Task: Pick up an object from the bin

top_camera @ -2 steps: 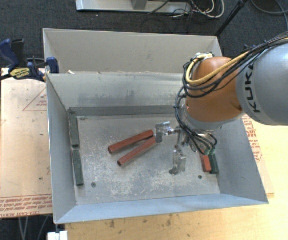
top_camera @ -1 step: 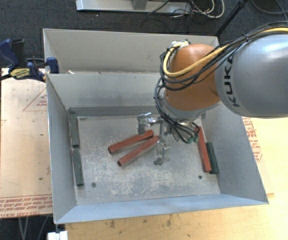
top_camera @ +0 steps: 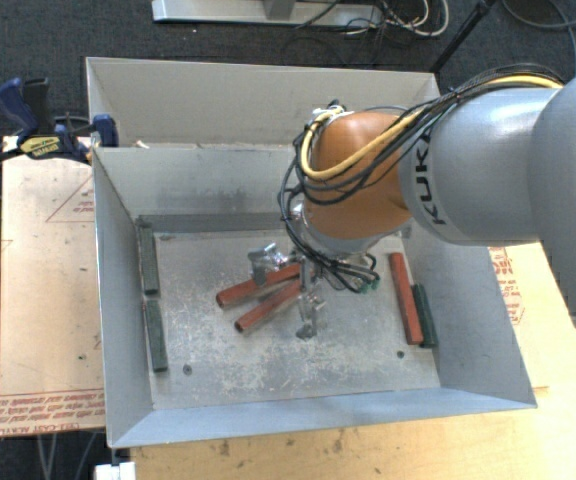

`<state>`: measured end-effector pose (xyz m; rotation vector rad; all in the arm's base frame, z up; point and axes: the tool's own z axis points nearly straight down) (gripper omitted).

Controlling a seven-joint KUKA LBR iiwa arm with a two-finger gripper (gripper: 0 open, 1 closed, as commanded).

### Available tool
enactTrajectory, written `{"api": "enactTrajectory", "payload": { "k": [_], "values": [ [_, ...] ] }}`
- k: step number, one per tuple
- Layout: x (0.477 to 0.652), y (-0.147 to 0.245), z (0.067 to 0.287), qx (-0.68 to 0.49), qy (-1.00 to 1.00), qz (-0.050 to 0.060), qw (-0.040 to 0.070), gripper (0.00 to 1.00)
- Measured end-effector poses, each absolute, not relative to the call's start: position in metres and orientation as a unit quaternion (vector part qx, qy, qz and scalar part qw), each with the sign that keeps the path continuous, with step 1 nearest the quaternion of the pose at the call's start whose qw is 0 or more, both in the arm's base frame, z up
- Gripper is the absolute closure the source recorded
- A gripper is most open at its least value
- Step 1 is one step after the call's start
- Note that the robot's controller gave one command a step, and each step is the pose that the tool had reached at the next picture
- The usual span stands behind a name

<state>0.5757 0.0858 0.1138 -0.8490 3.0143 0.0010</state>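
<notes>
Camera view, hand [top_camera: 308,320] down, two red-brown sticks [top_camera: 258,315] just beside it

Three red-brown sticks are counted in the grey bin [top_camera: 118,268]: two near the middle [top_camera: 251,291] [top_camera: 265,313], one at the right [top_camera: 399,286]. Three dark grey bars are counted: two at the left [top_camera: 148,258] [top_camera: 156,334], one at the right [top_camera: 424,320]. One small silver piece [top_camera: 265,260] is counted.

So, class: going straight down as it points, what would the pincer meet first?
The pincer would probably meet the bare bin floor just past the end of the lower reddish stick; depth is unclear, so it may clip that stick.
</notes>
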Motion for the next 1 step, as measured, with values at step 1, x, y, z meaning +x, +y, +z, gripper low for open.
{"api": "enactTrajectory", "payload": {
  "k": [1],
  "values": [
    [0.6148, 0.1022, 0.0738, -0.368, 0.93, 0.001, 0.003, 1.0]
  ]
}}
